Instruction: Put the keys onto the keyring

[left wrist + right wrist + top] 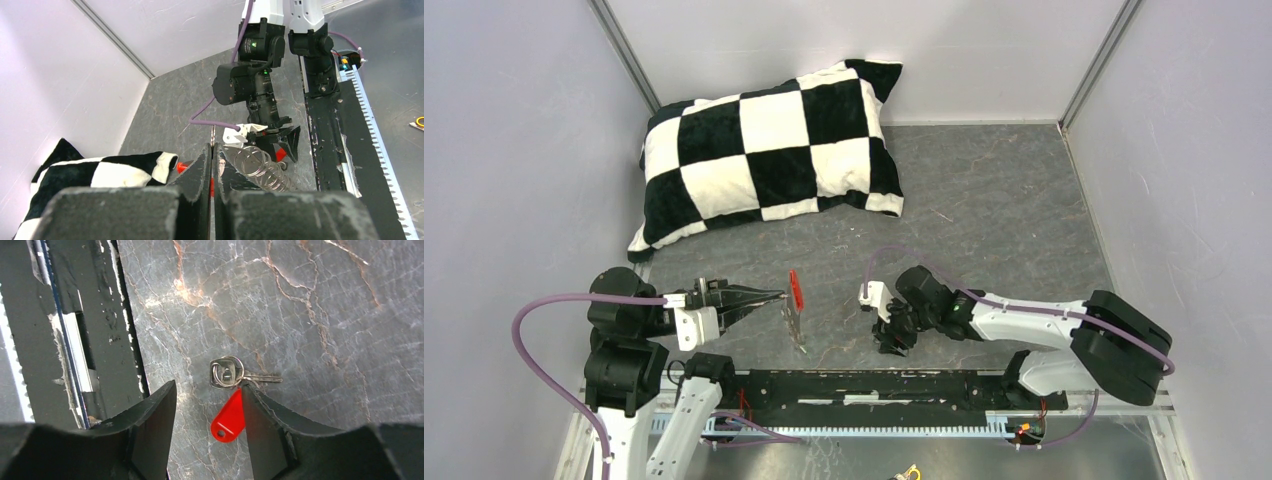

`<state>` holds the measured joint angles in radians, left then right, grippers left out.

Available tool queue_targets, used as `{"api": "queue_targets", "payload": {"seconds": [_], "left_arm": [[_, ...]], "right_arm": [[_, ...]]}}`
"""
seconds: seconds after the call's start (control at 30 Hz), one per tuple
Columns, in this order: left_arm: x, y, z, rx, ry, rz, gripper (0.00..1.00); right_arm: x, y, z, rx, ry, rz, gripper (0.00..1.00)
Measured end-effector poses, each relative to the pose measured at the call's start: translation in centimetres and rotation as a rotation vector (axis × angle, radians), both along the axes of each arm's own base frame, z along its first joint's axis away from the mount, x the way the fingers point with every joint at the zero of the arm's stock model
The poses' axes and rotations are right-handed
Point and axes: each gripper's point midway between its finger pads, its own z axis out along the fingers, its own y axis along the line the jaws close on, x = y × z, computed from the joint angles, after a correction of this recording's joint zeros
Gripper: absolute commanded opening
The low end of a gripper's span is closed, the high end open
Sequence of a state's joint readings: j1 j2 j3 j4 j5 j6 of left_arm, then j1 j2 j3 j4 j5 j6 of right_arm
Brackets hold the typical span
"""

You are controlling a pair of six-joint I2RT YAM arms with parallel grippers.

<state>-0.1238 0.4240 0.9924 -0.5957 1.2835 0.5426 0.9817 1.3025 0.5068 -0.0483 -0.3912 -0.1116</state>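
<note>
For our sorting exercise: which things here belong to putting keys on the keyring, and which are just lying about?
Job: keyring, held by the left gripper; silver key and red teardrop tag, on the table under the open right gripper.
Lying about: checkered pillow.

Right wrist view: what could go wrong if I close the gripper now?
The right gripper straddles the red tag, off-centre near one finger, while the silver key lies beyond the tips; closing may catch only the tag. The left gripper pinches the keyring by an edge; it could swing.
</note>
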Motion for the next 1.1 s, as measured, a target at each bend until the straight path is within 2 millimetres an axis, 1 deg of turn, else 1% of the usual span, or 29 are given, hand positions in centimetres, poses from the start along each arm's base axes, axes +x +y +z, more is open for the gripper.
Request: {"api": "queue_targets", "payload": {"seconds": [0.13,0.27,0.3,0.4,0.5,0.7,0.73,0.87,1.07,1.1], "left_arm": [[0.0,0.0,0.0,0.000,0.000,0.000,0.02],[0.0,0.0,0.0,0.000,0.000,0.000,0.02],[0.0,0.0,0.0,0.000,0.000,0.000,0.02],[0.0,0.0,0.0,0.000,0.000,0.001,0.02],[0.0,0.0,0.0,0.000,0.000,0.001,0.02],[0.0,0.0,0.0,0.000,0.000,0.002,0.02],[0.0,0.0,0.0,0.000,0.000,0.002,0.02],[0.1,0.0,0.0,0.000,0.000,0.004,0.02],[0.3,0.1,0.0,0.000,0.000,0.018,0.02],[0.3,0.1,0.0,0.000,0.000,0.019,0.02]], "right_arm": [[-0.1,0.4,-0.1,0.015,0.008,0.011,0.51],[0.2,0.4,-1.1,-0.009,0.012,0.002,0.45],[0.3,0.6,-1.0,-0.005,0.010,0.000,0.44],[0.7,0.7,-1.1,-0.011,0.002,-0.013,0.38],[1.1,0.6,-1.2,-0.020,-0.011,-0.030,0.28],[1.5,0.7,-1.1,-0.035,-0.051,-0.059,0.02],[1.5,0.7,-1.0,-0.036,-0.061,-0.063,0.00],[1.9,0.6,-0.6,-0.037,-0.095,-0.090,0.00],[2.3,0.7,1.0,0.028,-0.132,-0.120,0.00],[2.3,0.8,1.3,0.044,-0.137,-0.124,0.04]]}}
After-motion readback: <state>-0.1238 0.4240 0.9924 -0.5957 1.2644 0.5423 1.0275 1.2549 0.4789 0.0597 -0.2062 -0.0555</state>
